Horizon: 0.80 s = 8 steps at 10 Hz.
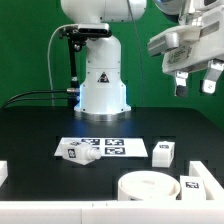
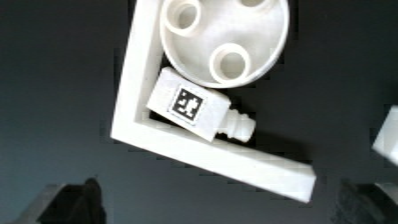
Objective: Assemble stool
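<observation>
The round white stool seat [image 1: 148, 185] lies near the table's front, on the exterior view's right. In the wrist view the seat [image 2: 222, 40] shows round sockets. One tagged white leg [image 2: 199, 107] lies flat beside it, in the corner of a white frame; in the exterior view this leg [image 1: 192, 186] is just right of the seat. A second leg [image 1: 78, 152] rests on the marker board's left end. A third leg [image 1: 163, 152] lies right of that board. My gripper [image 1: 196, 84] hangs high over the right side, open and empty. Its dark fingertips [image 2: 71, 205] frame bare table.
The marker board [image 1: 112, 146] lies in front of the arm's white base [image 1: 102, 85]. A white L-shaped frame [image 2: 151, 130] borders the seat and leg. A white block [image 1: 3, 172] sits at the exterior view's left edge. A blurred white piece [image 2: 388, 135] shows at the wrist view's edge.
</observation>
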Available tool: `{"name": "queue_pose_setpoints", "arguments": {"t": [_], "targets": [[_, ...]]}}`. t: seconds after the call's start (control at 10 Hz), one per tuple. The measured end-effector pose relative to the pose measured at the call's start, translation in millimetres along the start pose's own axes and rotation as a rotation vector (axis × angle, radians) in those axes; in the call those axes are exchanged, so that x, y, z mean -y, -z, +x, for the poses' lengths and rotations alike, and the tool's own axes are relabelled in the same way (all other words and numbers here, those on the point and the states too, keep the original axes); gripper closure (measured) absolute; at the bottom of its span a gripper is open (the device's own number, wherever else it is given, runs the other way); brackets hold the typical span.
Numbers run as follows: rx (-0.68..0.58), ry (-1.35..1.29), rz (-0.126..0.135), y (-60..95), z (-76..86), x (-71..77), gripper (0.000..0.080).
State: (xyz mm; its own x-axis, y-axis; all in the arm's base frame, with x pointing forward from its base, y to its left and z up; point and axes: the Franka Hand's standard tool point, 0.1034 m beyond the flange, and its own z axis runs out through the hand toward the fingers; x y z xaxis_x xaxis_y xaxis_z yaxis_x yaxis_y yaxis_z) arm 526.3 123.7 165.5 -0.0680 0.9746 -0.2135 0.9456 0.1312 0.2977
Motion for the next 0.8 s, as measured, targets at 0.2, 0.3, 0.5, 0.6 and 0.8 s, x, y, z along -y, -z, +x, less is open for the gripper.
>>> {"name": "queue_pose_setpoints", "arguments": {"t": [0.2,0.3,0.5,0.6,0.8], "targets": [[0.005,-0.051,0.014,-3.6,-0.6,2.4,0.0150],[0.021,-0.080,0.059,-15.2,-1.4,6.1,0.0150],[0.067,-0.205,0.204,-34.3,2.2,-3.2,0.0150],[0.092,-0.250,0.274,-43.0,9.5,-11.3,0.0150],[0.076,-0.263,0.300,-58.1,19.8,-15.7,0.0150]]}}
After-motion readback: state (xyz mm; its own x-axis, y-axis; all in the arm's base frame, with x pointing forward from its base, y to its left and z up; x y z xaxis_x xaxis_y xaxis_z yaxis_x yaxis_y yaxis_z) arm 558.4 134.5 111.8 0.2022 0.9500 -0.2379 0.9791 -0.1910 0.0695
